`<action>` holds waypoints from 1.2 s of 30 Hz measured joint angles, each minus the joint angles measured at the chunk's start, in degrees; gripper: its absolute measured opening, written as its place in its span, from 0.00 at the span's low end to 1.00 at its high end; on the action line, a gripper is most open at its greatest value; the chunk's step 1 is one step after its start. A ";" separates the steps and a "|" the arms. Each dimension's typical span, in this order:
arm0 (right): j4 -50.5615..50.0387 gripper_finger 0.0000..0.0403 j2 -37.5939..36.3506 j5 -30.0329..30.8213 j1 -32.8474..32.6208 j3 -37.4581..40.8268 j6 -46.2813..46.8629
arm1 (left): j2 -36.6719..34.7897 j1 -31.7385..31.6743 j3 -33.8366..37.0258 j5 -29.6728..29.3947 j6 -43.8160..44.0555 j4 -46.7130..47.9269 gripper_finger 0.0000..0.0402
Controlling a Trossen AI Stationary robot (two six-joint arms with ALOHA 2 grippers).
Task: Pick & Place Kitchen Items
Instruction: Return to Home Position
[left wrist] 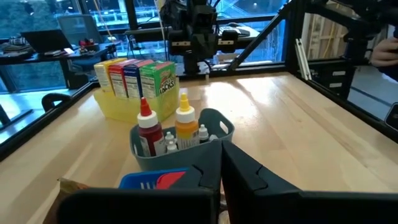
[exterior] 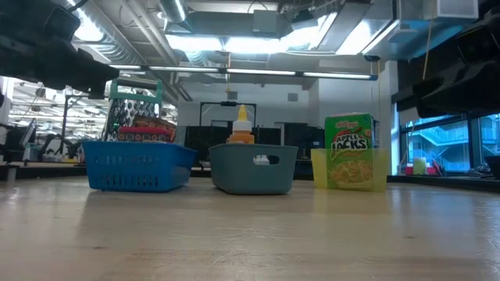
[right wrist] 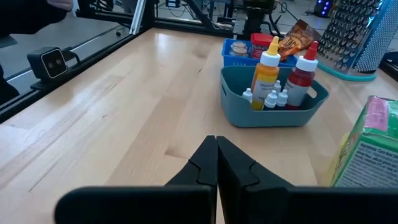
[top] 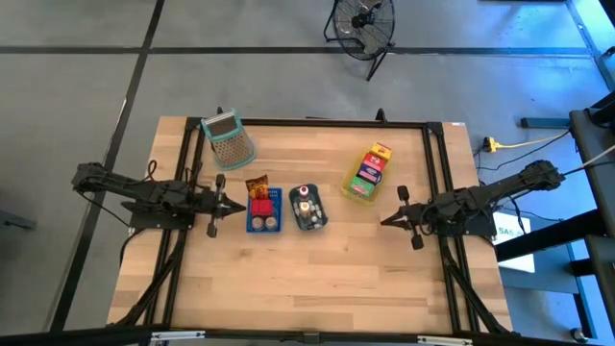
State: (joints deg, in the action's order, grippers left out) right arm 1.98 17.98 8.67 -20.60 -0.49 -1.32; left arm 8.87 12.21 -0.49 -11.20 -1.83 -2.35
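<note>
Three trays stand in a row across the table's middle. The blue tray [top: 252, 224] holds a red tin [right wrist: 259, 43], a brown packet [right wrist: 297, 34] and two small jars [right wrist: 238, 47]. The grey-blue tray [top: 318, 220] holds a red bottle [left wrist: 148, 127], a yellow bottle [left wrist: 185, 121] and tiny white pieces [right wrist: 273, 98]. The yellow tray [top: 352, 191] holds several small cartons [left wrist: 134, 78] standing upright. My left gripper [top: 235, 205] is shut just left of the blue tray. My right gripper [top: 384, 221] is shut to the right of the yellow tray. Neither touches anything.
A green-rimmed box grater [top: 229, 139] stands at the far left, behind the blue tray. Dark frame rails [top: 437, 173] run along the table's left, right and far edges. Bare wood [top: 317, 279] lies between the trays and the near edge. A fan [top: 362, 24] stands on the floor beyond.
</note>
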 joint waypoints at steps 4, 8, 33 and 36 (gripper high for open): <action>0.02 0.00 0.00 0.13 0.02 0.00 -0.17 | 0.86 0.02 0.00 0.00 -0.04 0.02 0.01; 0.14 0.00 0.00 0.96 0.01 -0.02 -1.41 | 1.93 0.00 0.00 -0.67 0.00 -0.02 0.03; 0.37 0.00 -1.26 0.13 0.00 -0.04 9.68 | 2.11 0.02 0.00 -0.72 4.07 -0.02 0.03; 0.36 0.00 -3.25 0.15 -0.03 -0.04 9.68 | 2.11 0.02 0.00 -0.72 4.07 -0.02 0.03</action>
State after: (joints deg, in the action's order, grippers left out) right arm 2.34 14.73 8.82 -20.63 -0.54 8.36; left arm 10.98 12.23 -0.49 -11.92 2.24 -2.37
